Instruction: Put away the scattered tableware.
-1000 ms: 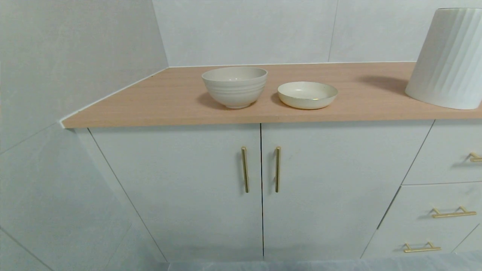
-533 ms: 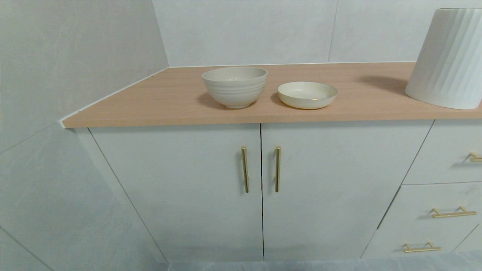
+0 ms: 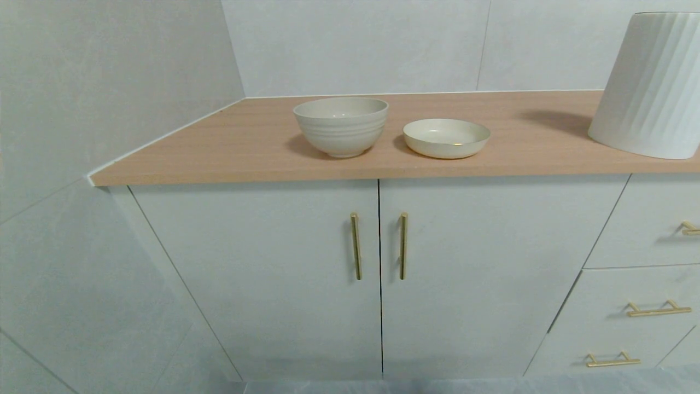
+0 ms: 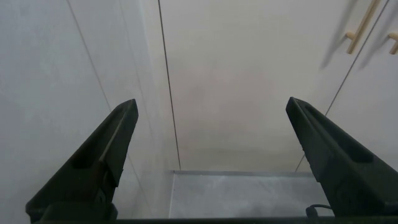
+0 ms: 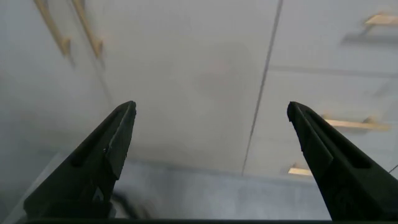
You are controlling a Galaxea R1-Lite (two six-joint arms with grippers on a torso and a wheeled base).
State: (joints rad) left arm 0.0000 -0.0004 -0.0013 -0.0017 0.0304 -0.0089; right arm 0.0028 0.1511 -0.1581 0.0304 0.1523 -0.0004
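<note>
Both pairs of jaws stand wide apart, empty, low before the doors (image 3: 273,273). Bowl (image 3: 340,126) and dish (image 3: 446,138) sit side by side on the tabletop (image 3: 246,148), well above the jaws. Likely light, rigid, slick, chippable: pinch each across its rim, one jaw inside, one outside.

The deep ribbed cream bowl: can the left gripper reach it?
Probably not yet: the open left gripper hangs low before the white cabinet doors; the deep ribbed cream bowl stands above on the wooden counter.
</note>
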